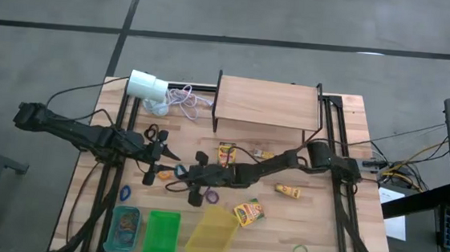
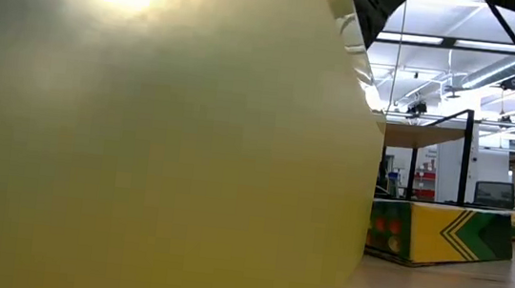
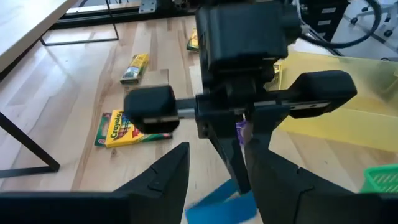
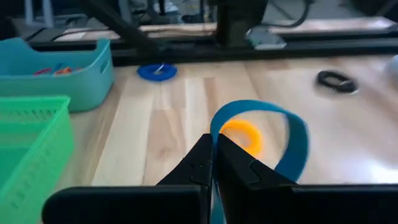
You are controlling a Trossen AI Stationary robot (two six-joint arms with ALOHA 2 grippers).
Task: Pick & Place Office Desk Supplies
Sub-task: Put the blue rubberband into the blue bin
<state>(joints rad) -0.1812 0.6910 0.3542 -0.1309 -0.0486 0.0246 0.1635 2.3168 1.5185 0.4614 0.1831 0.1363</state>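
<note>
**Two grippers crowded over one blue band at mid-table**

Wooden slats fill the tabletop (image 1: 337,231) seen from above, with grey floor all round. Your right gripper (image 4: 214,163) sits near the centre, its fingers pressed together on a blue rubber band (image 4: 292,140) that loops out past the tips. An orange band (image 4: 241,134) lies on the wood just beyond it. Your left gripper (image 3: 217,171) faces it from the 9 o'clock side, fingers apart, and the same blue band shows between them.

Risks, as I judge them:
- The two heads are nearly touching. Any forward move by either arm could knock them together.
- The band is thin and stretchy. If you pull while both grippers have it, it may snap free or flick away.
- The teal bin (image 1: 123,229), green bin (image 1: 161,234) and yellow bin (image 1: 213,235) stand close at 6 o'clock, and a low swing could shove them.

Hard to make out:
- The table-level camera is almost wholly blocked by the yellow bin's wall, showing one crayon box (image 2: 440,235), part of another and the shelf and room beyond.
- You cannot tell whether the left fingers actually touch the band.
- A purple band (image 1: 212,196) is partly hidden under the right arm.
</note>
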